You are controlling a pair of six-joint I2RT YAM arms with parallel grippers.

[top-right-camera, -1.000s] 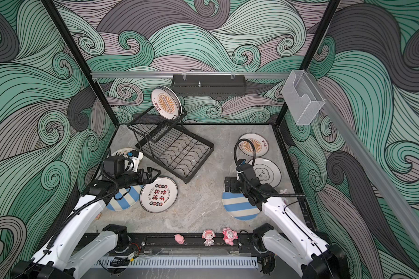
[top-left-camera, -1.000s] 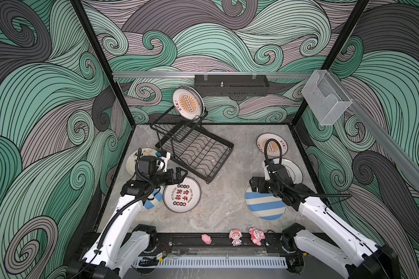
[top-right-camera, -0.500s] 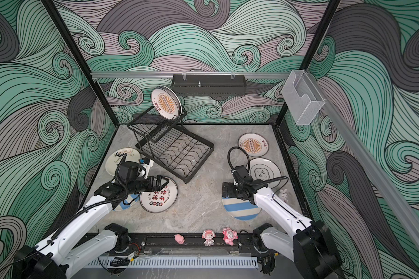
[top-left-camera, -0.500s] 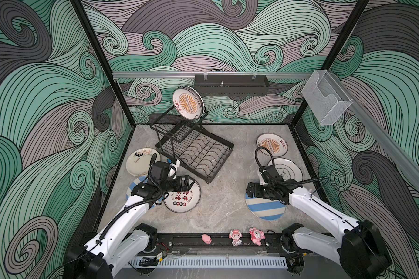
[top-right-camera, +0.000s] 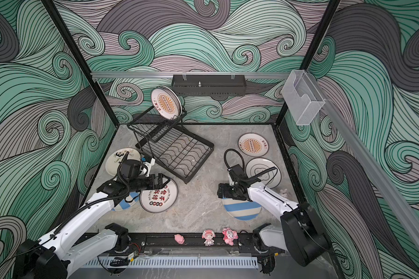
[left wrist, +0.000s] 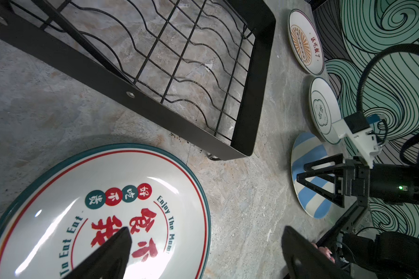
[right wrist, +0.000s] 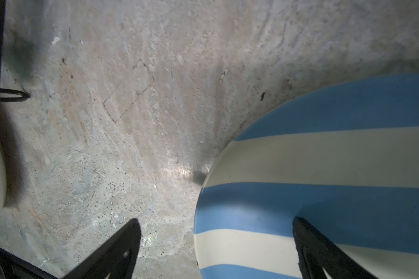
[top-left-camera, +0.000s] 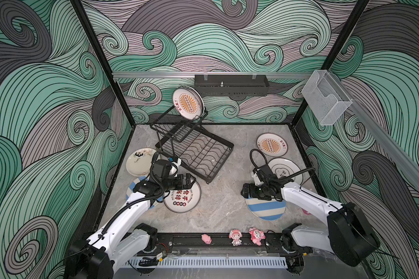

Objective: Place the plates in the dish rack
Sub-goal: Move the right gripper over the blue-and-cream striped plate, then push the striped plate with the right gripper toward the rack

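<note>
While I watch from the front, far L on the stone tabletop [top-left-camera: 218, 215] a cream floral plate [top-left-camera: 140, 161] w/ a black "3" lies flat by the L wall. Just nearer me, a blue-striped plate [top-right-camera: 130, 204] pokes out from under the L arm. The left gripper [left wrist: 205, 229] hangs low over the white plate w/ red characters [top-left-camera: 183, 199], flat by the front corner of the dish rack [left wrist: 260, 84]. Its jaws are spread wide w/ nothing btwn them: one finger [left wrist: 111, 253] is above the plate face, the other past the rim over bare stone. Can't tell if a finger touches it. That rack sits skewed at mid-back of the tbl, and one orange-sunburst plate [top-left-camera: 188, 103] stands on edge, tilted, in its raised upper tier. A black shelf [top-left-camera: 231, 84] hangs on the back wall just above. Along the front rail stand three pink figurines [top-left-camera: 235, 237]. R of centre, the right gripper [right wrist: 215, 219] is low at the rim of a second striped plate [top-left-camera: 266, 210], flat on the tbl. Its fingers are far apart, gripping nothing, one over the stripes and one over bare stone. Behind it a teal-rimmed white plate [top-left-camera: 286, 165] lies flat, partly behind the R arm's cable. Further back a second sunburst plate [top-left-camera: 271, 145] lies flat near the R wall. Furthest R, a silver-grey mesh box [top-left-camera: 324, 101] is fixed to the wall rail.
</note>
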